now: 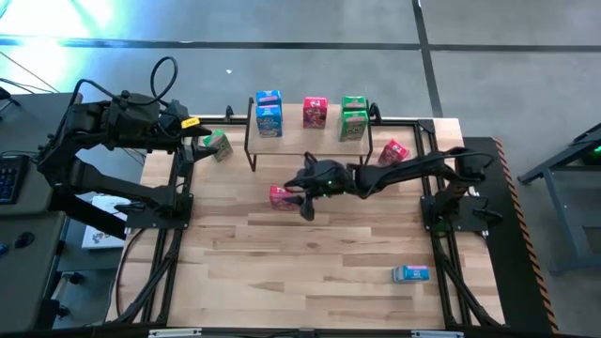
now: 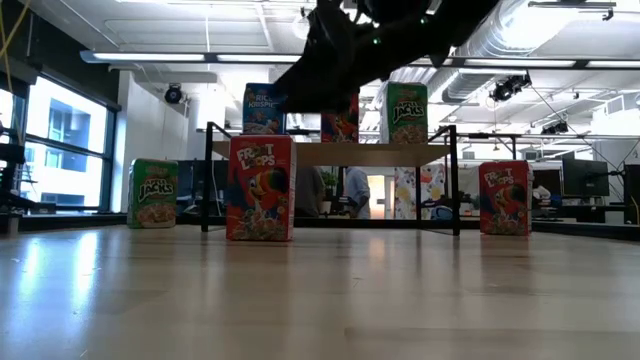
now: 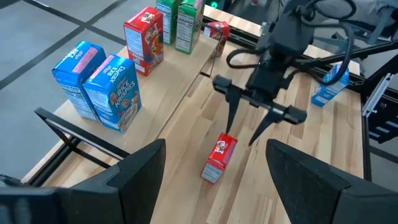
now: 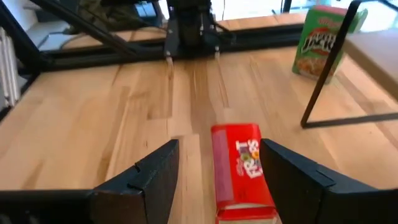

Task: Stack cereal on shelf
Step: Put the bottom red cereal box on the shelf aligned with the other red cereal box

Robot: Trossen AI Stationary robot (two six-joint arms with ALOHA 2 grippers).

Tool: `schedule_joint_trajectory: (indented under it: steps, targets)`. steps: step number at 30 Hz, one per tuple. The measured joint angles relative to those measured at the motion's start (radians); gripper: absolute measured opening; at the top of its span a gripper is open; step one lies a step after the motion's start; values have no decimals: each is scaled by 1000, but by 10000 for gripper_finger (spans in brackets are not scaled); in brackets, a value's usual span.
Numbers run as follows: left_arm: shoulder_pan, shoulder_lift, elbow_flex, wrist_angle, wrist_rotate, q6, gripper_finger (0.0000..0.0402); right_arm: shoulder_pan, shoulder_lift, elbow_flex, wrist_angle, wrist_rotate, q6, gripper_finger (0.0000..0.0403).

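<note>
red box (image 2: pixel 260 188) "froot loops"; green box (image 2: pixel 152 192) probably "jacks"

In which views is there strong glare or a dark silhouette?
High view: bright bluish glare at the top-left corner. Low view: the right arm is a dark silhouette against ceiling lights, and the tabletop shines. Right wrist view: the background behind the green box is overexposed.

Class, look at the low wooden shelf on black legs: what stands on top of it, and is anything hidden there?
On the light-wood shelf stand two blue cereal boxes, one red box and two green boxes. In the low view the right arm covers part of them.
</note>
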Motion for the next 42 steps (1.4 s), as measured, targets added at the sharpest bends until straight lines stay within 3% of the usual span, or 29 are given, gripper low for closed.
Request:
schedule_joint_trajectory:
  steps: [10,33,42]
  targets:
    - [0,0,0,0,0,0,269,0,41,0,-15,67,0,216]
    - [0,0,0,0,0,14,269,-8,98,1,-36,38,26,215]
    - [0,0,0,0,0,41,269,-8,98,1,-35,37,63,163]
